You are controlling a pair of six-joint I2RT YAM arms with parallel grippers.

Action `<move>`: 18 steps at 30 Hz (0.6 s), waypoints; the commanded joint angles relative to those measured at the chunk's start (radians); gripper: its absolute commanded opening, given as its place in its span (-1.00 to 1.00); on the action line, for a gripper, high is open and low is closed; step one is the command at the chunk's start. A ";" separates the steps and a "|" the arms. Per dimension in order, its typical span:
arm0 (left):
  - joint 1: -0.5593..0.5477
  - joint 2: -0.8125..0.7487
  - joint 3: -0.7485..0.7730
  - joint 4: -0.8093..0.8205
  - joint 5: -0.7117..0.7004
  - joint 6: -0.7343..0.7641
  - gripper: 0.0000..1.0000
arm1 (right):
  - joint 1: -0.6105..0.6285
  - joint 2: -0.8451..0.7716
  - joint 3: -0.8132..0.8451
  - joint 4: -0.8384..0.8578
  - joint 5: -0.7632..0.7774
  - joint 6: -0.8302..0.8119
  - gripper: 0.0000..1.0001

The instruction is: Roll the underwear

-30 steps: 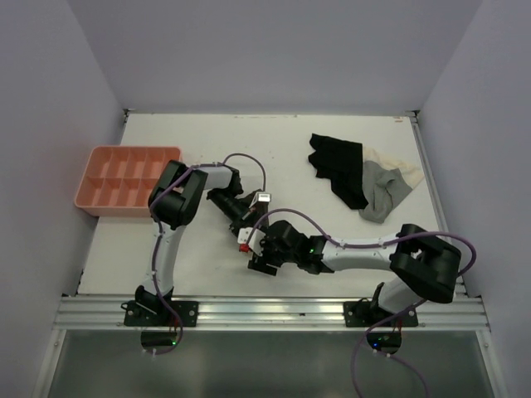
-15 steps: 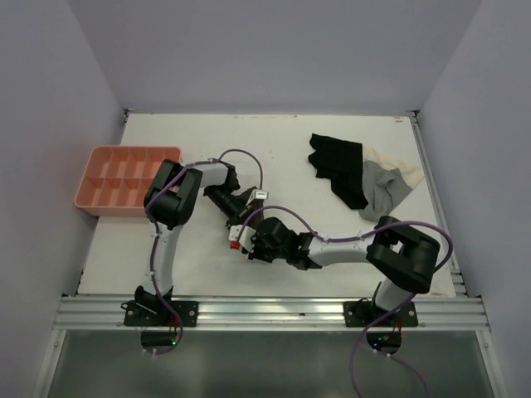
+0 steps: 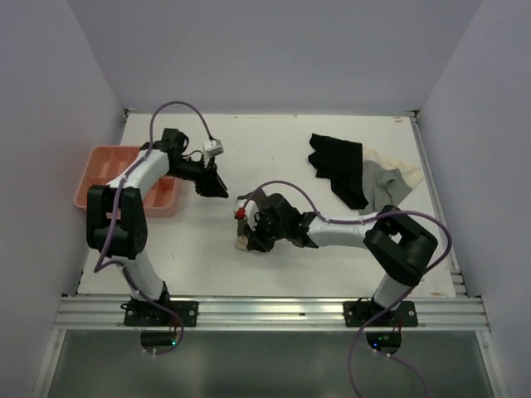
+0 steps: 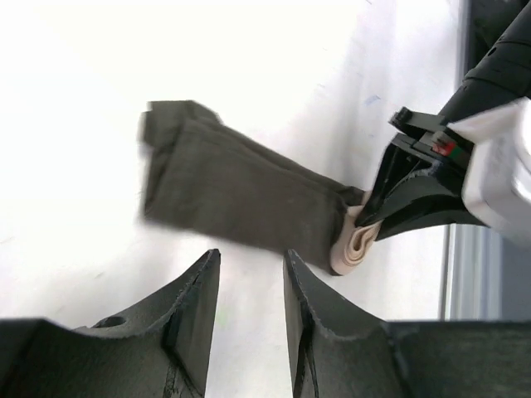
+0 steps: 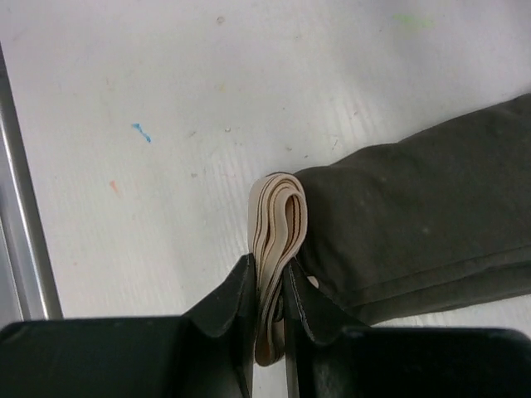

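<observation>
Pinching the small dark brown fabric underwear [image 5: 415,215] by its beige band, right pincer [image 5: 270,267] sits clamped; left pincer [image 4: 251,259] is apart, empty. I'd roll slowly toward the cloth beside its tips, layers tight.

Soft matt cloth underwear [image 4: 241,203]

Tray [image 3: 106,170] at left edge of table [image 3: 274,149], underwear [image 4: 241,195] centre-front, garment pile [image 3: 357,170] back right.

white table [image 3: 274,157], pale lilac walls [image 3: 274,50] on three sides, metal rail [image 3: 265,311] along near edge.
</observation>
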 commanded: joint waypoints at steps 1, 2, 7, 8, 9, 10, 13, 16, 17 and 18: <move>0.092 -0.121 -0.106 0.234 0.040 -0.099 -0.21 | -0.065 0.048 0.082 -0.068 -0.162 0.105 -1.00; 0.118 -0.184 -0.161 0.248 0.033 -0.084 -0.21 | -0.076 0.080 0.095 -0.069 -0.186 0.148 -1.00; 0.129 -0.458 -0.420 0.300 -0.038 0.144 -0.18 | -0.139 0.206 0.181 -0.066 -0.331 0.226 -1.00; 0.129 -0.502 -0.462 0.302 -0.047 0.187 -0.17 | -0.147 0.239 0.199 -0.062 -0.345 0.254 -1.00; 0.128 -0.543 -0.503 0.309 -0.055 0.280 -0.16 | -0.161 0.252 0.204 -0.056 -0.363 0.269 -1.00; 0.128 -0.625 -0.582 0.317 -0.071 0.318 -0.13 | -0.168 0.269 0.211 -0.038 -0.398 0.283 -1.00; 0.114 -0.779 -0.734 0.361 -0.104 0.454 -0.03 | -0.198 0.330 0.233 0.010 -0.481 0.356 -1.00; 0.066 -0.905 -0.872 0.421 -0.139 0.594 0.06 | -0.222 0.405 0.259 0.059 -0.544 0.448 -1.00; 0.033 -0.933 -0.905 0.441 -0.151 0.626 0.07 | -0.227 0.424 0.268 0.071 -0.556 0.467 -1.00; 0.013 -0.983 -0.971 0.506 -0.183 0.654 0.08 | -0.237 0.454 0.271 0.109 -0.573 0.490 -1.00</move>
